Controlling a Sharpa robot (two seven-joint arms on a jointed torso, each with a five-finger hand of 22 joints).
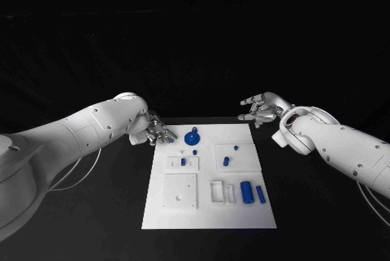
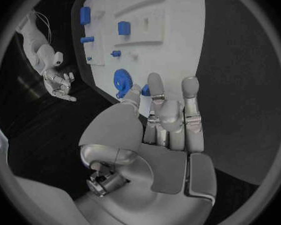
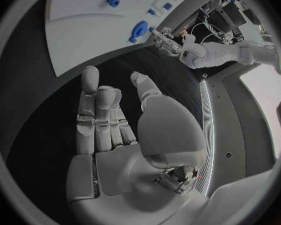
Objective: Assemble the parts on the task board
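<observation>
Fingers: on my left hand [image 1: 154, 131] they lie side by side and lightly bent, tips at the board's upper left corner, gripping nothing; in the left wrist view a small blue piece [image 2: 145, 90] shows just past the thumb tip, and I cannot tell whether it is touched. On my right hand [image 1: 261, 110] they are apart and loosely curled, empty, over bare table past the board's upper right corner.

Table [image 1: 97, 216]: black, under everything.

Board [image 1: 207, 216]: white plate, centre of the frame, long side running toward me.

Disc [image 1: 191, 138]: blue, round, upper part of the board, just right of my left hand.

Cylinders [image 1: 246, 193]: two blue, side by side, lower right of the board.

Small parts [image 1: 225, 159]: blue, on the raised white squares at mid-board.
</observation>
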